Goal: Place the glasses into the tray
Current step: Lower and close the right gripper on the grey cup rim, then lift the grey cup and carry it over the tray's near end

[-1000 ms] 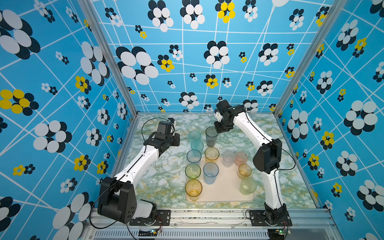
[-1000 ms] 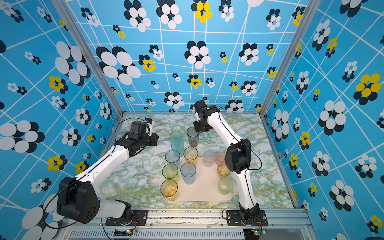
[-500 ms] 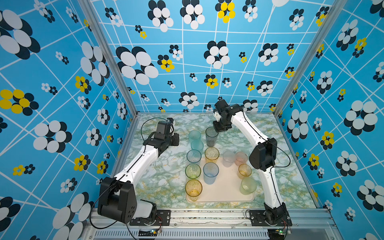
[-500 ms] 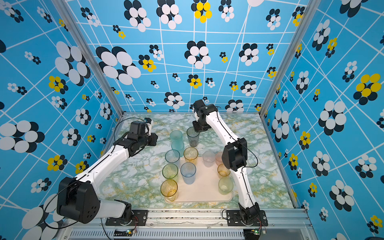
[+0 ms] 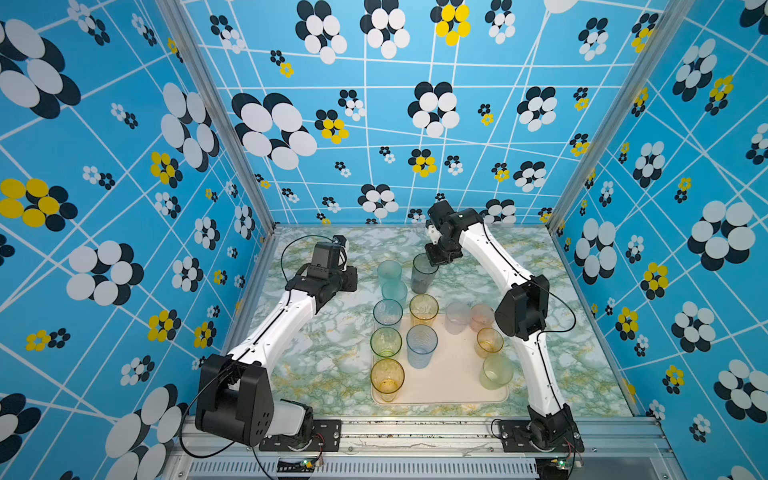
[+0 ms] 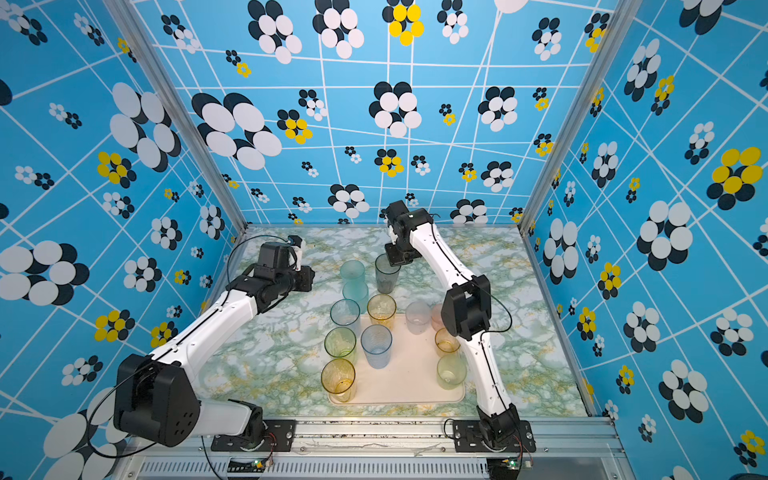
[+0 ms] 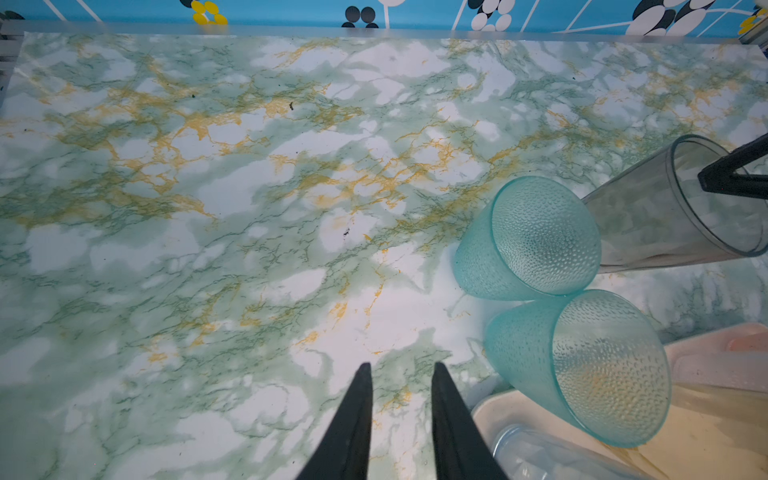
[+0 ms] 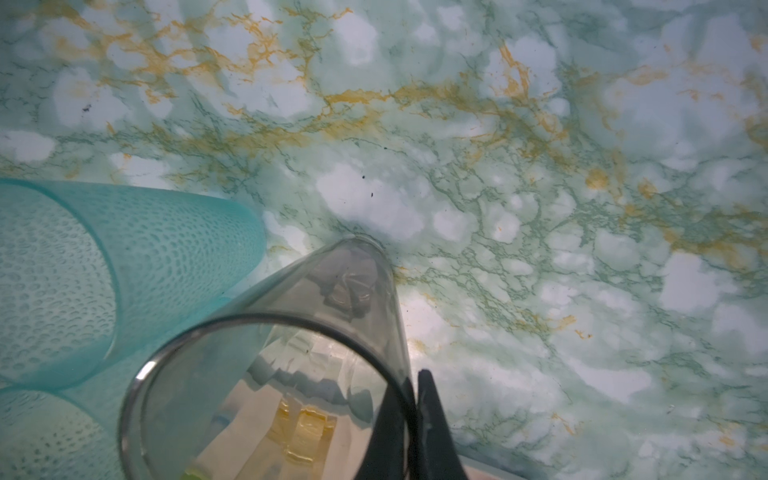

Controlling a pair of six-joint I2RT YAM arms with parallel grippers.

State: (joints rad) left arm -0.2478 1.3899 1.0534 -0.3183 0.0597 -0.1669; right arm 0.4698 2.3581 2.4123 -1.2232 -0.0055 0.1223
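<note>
A flat tabletop (image 5: 328, 361) of white marble print, clouded green and veined yellow, forms the floor of the booth. Three upright wall panels rise from its edges, bright blue with thin white grid lines and printed flowers of white, black and yellow ovals. In both top views one stands behind its far edge (image 5: 374, 124), one along its left side (image 5: 104, 187) and one along its right side (image 5: 685, 208). Silvery aluminium posts stand at its far left corner (image 5: 219, 120) and far right corner (image 5: 603, 120). A silvery aluminium rail (image 5: 415, 432) runs along its near edge, with a pale slotted grille strip (image 5: 415, 469) just below. In the left wrist view, small dark specks (image 7: 291, 106) dot the tabletop.
</note>
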